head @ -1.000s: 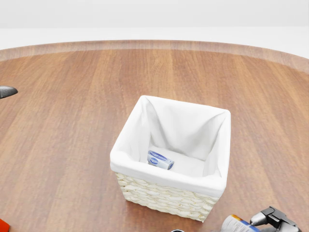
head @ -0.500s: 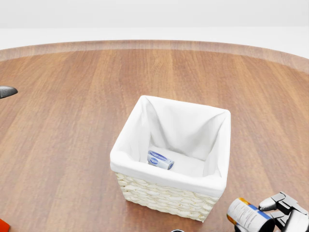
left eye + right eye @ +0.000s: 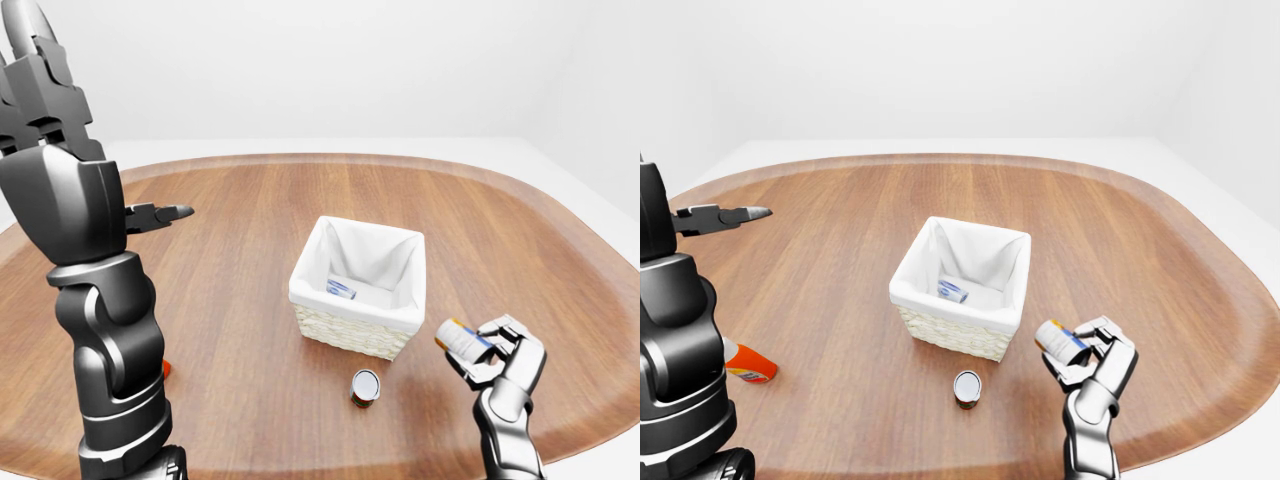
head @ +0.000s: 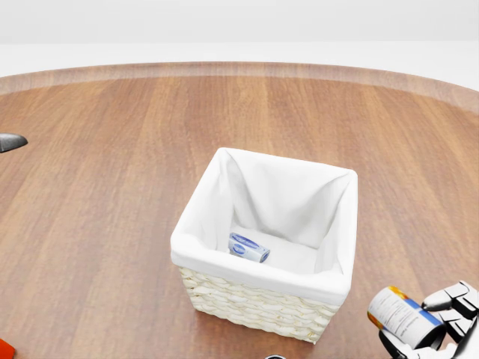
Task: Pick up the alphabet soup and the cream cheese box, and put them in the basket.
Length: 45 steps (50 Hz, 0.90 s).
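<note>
I am holding the alphabet soup (image 4: 403,317) in my right hand (image 3: 500,352), fingers (image 3: 1102,326) closing round the can's body, its label end tilted up and toward the basket (image 3: 352,333). The can is off the table (image 3: 240,250), just beside the basket's right corner in the eye views and below its rim level in the head view's lower right.

The cream cheese box (image 4: 248,247) is lying on the white liner inside the basket, so I am judging that half of the task done.

Step in hand: carrying the soup to the basket. Next move, as I judge it: lifting the can higher, bringing it left over the rim, then opening the fingers above the liner. Risk: clipping the rim.

My left hand (image 3: 150,215) is hanging well apart on the left, fingers extended, holding nothing.

A second small can (image 3: 365,386) is standing on the table below the basket; an orange bottle (image 3: 748,364) is lying near my left arm.
</note>
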Tool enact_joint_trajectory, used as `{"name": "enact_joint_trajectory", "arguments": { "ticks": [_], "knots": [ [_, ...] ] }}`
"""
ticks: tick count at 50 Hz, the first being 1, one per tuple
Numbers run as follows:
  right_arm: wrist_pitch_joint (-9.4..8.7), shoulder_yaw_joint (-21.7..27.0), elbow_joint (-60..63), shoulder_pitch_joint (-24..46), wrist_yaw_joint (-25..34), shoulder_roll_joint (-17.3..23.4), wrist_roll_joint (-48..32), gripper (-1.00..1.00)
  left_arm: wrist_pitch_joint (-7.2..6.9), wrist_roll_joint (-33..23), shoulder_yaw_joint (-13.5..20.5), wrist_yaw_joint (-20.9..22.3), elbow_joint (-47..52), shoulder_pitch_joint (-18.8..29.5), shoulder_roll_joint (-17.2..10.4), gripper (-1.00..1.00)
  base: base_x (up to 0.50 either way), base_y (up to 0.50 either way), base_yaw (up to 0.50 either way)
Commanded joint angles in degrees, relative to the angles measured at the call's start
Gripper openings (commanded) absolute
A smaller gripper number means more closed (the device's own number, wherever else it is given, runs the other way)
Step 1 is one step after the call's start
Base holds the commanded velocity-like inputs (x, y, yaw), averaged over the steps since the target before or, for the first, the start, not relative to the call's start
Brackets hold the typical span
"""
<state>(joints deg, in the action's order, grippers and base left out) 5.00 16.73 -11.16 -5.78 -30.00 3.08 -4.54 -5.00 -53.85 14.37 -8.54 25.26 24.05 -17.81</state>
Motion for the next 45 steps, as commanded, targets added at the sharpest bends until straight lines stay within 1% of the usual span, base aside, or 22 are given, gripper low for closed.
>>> {"name": "enact_joint_trajectory", "arguments": {
  "ticks": [1, 4, 10, 11, 13, 14, 15, 16, 18, 19, 20, 23, 25, 33, 45],
  "knots": [
    [0.00, 0.54, 6.09, -0.35, 0.00, -0.37, 0.73, -1.00, 0.00, 0.01, -0.01, -0.02, -0.04, -0.01, 0.08, 1.00, 0.00, 0.00, 0.00],
    [0.00, 0.57, 7.48, 0.07, 0.00, -0.42, 0.77, -1.00, 0.00, 0.12, 0.02, 0.18, 0.28, 0.01, 0.10, 1.00, 0.00, 0.00, 0.00],
    [-1.46, 0.47, 9.37, 0.47, 0.00, -0.61, 0.66, -1.00, 0.00, 0.20, -0.09, -0.03, -0.17, 0.01, 0.11, 1.00, 0.00, 0.00, 0.00],
    [-2.30, 0.33, 10.21, 0.61, 0.00, -0.69, 0.53, -1.00, 0.00, 0.26, -0.07, -0.18, -0.32, -0.05, 0.12, 1.00, 0.00, 0.00, 0.00],
    [-2.93, 0.06, 10.49, 1.07, 0.00, -0.63, 0.11, -1.00, 0.00, 0.23, -0.08, -0.08, -0.33, 0.01, 0.09, 1.00, 0.00, 0.00, 0.00],
    [-3.62, -0.21, 11.04, 1.26, 0.00, -0.64, -0.24, -1.00, 0.00, 0.23, -0.09, -0.08, -0.35, 0.02, 0.08, 1.00, 0.00, 0.00, 0.00],
    [-4.85, -0.44, 12.42, 1.51, 0.00, -0.66, -0.49, -1.00, 0.00, 0.18, -0.12, 0.01, -0.27, 0.02, 0.08, 1.00, 0.00, 0.00, 0.00],
    [-5.70, -0.57, 13.56, 1.47, 0.00, -0.77, -0.69, -1.00, 0.00, 0.14, -0.14, 0.04, -0.27, 0.03, 0.09, 1.00, 0.00, 0.00, 0.00],
    [-6.82, -0.58, 14.73, 1.88, 0.00, -0.81, -0.66, -1.00, 0.00, 0.10, -0.18, 0.02, -0.29, 0.00, 0.12, 1.00, 0.00, 0.00, 0.00],
    [-7.84, -0.73, 15.77, 2.10, 0.00, -0.88, -0.69, -1.00, 0.00, -0.03, -0.20, 0.28, -0.15, 0.09, 0.08, 1.00, 0.00, 0.00, 0.00],
    [-7.91, -0.74, 15.84, 2.11, 0.00, -0.90, -0.69, -1.00, 0.00, -0.04, -0.19, 0.30, -0.14, 0.09, 0.08, 1.00, 0.00, 0.00, 0.00],
    [-9.66, -0.86, 16.96, 3.15, 0.00, -0.86, -0.56, -1.00, 0.00, -0.21, -0.20, 0.50, 0.08, 0.18, 0.08, 1.00, 0.00, 0.00, 0.00],
    [-9.98, -0.64, 17.03, 3.59, 0.00, -0.69, -0.24, -1.00, 0.00, -0.04, -0.14, 0.23, -0.18, 0.15, 0.13, 1.00, 0.00, 0.00, 0.00],
    [-10.00, -0.57, 17.50, 4.77, 0.00, -0.34, 0.38, -1.00, 0.00, 0.15, -0.06, 0.13, 0.19, -0.10, 0.14, 1.00, 0.00, 0.00, 0.00],
    [-10.00, -1.37, 23.99, 7.77, 0.00, 0.10, 0.24, -1.00, 0.00, 0.08, -0.17, 0.14, 0.12, 0.11, 0.08, 1.00, 0.00, 0.00, 0.00]
  ]
}}
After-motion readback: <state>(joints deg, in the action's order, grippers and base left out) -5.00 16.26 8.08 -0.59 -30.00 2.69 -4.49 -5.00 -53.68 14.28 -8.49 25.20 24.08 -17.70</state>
